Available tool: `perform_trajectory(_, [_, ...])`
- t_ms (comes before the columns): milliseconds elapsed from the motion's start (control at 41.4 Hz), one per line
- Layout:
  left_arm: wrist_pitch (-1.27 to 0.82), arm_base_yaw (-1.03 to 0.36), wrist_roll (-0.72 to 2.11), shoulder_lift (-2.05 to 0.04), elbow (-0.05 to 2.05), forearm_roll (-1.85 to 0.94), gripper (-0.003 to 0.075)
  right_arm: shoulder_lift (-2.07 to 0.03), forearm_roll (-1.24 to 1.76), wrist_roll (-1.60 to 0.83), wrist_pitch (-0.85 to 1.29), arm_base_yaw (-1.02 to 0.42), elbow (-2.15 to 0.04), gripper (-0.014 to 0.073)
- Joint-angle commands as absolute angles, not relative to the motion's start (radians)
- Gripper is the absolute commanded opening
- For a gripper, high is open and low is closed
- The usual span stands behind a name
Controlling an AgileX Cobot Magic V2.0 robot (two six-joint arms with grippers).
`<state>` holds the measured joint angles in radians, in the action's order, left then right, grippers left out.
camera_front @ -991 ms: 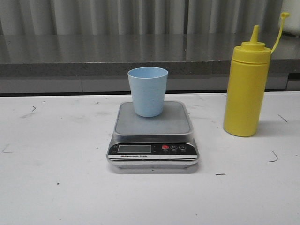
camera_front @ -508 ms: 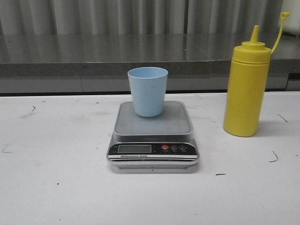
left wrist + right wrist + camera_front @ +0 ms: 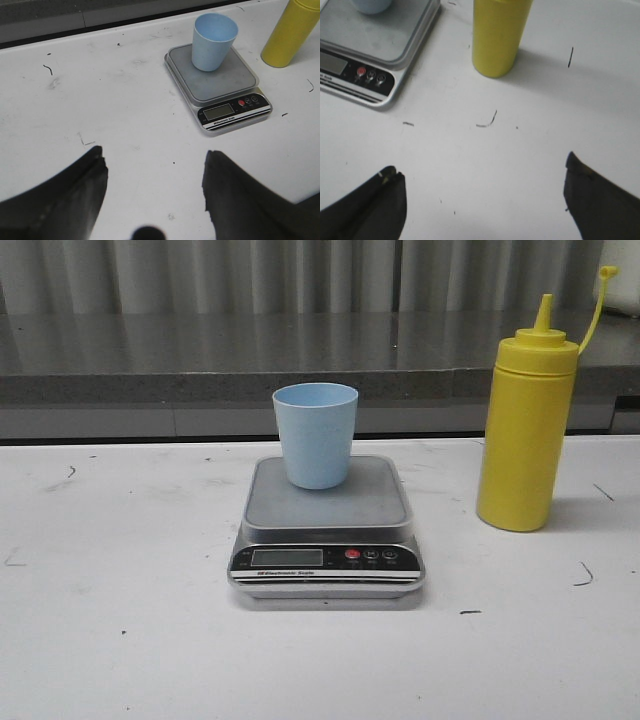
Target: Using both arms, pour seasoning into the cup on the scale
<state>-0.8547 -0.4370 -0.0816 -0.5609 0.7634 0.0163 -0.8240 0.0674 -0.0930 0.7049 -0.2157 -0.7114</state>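
The light blue cup stands upright on the steel platform of the silver scale at the table's middle; both also show in the left wrist view, cup and scale. The yellow seasoning bottle stands upright to the right of the scale, nozzle uncapped, cap hanging on its strap. My left gripper is open over bare table, well short of the scale. My right gripper is open too, nothing between its fingers, with the bottle ahead of it. Neither gripper appears in the front view.
The white table carries a few small dark marks. A grey ledge runs along the back edge, with a corrugated wall behind it.
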Motion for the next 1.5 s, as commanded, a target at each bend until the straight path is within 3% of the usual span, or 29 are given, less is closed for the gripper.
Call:
perform_trajectory(0, [-0.782, -0.435, -0.085, -0.563, 0.787, 0.007, 0.0419, -0.889, 0.093, -0.108, 0.530, -0.218, -0.764, 0.0654])
perform_trajectory(290, [-0.782, -0.435, -0.085, -0.563, 0.787, 0.007, 0.0419, -1.131, 0.137, -0.108, 0.291, -0.218, -0.741, 0.0654])
perform_trajectory(653, [-0.782, -0.435, -0.085, -0.563, 0.787, 0.007, 0.0419, -1.403, 0.137, -0.072, -0.487, -0.226, -0.471, 0.0654])
perform_trajectory(1088, [-0.782, -0.435, -0.085, -0.563, 0.787, 0.007, 0.0419, -1.698, 0.098, -0.018, -0.980, -0.226, -0.479, 0.0654])
perform_trajectory(1475, [-0.782, -0.435, -0.085, -0.563, 0.787, 0.007, 0.0419, -1.858, 0.085, 0.017, -1.049, -0.223, -0.647, 0.0654])
